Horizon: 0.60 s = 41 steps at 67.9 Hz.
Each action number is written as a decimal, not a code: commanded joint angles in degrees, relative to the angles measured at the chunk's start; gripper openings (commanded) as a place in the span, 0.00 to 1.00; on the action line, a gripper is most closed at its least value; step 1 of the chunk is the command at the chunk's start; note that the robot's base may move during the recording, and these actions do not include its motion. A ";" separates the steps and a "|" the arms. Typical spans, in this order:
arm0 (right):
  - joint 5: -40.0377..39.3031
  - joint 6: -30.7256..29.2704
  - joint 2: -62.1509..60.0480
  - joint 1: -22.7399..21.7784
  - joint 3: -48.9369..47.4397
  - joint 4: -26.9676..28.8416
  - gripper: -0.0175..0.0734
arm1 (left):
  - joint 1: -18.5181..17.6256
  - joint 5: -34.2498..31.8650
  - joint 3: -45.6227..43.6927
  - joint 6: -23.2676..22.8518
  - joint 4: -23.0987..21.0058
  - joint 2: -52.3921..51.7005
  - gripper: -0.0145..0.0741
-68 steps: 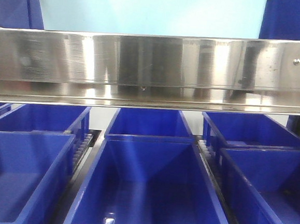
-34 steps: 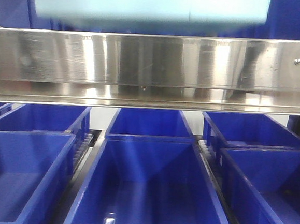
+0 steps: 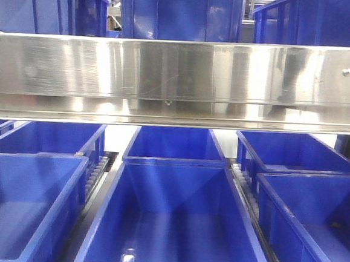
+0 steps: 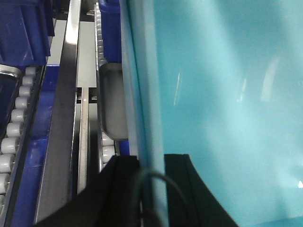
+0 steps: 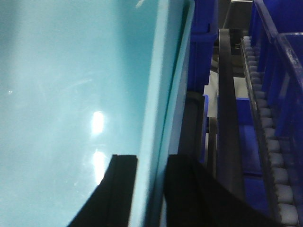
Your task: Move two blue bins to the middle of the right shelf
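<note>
You've got the pale blue bin [image 4: 222, 94] between left gripper [image 4: 151, 163] and right gripper [image 5: 152, 161], each clamped tight on a side wall: mid-carry, I'd say, with the right shelf drop left to do.

We see a rail [image 3: 179, 77] across, upper bins [image 3: 181, 13] above and behind it, lower bins [image 3: 173, 228] under it, rollers [image 3: 240, 171] between them, a tub [image 4: 227, 94] between left gripper [image 4: 150, 163] and right gripper [image 5: 152, 161].

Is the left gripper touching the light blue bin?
Touching. Left wrist view: the left gripper clamps the light blue bin, fingers pressing both sides of its wall.
</note>
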 commanded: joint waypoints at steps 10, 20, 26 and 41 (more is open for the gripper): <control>-4.98 -0.18 -1.14 -0.04 -1.11 -0.74 0.02 | -0.25 -3.73 -1.10 0.01 -0.42 -1.36 0.04; -5.24 -0.18 -1.14 -0.04 -1.11 -0.74 0.02 | -0.25 -4.56 -1.10 0.01 -0.42 -1.36 0.04; -5.38 -0.18 -1.14 -0.04 -1.11 -0.74 0.02 | -0.25 -4.56 -1.10 0.01 -0.42 -1.36 0.04; -5.38 -0.18 -1.14 -0.04 -1.11 -0.74 0.02 | -0.25 -4.56 -1.10 0.01 -0.42 -1.36 0.04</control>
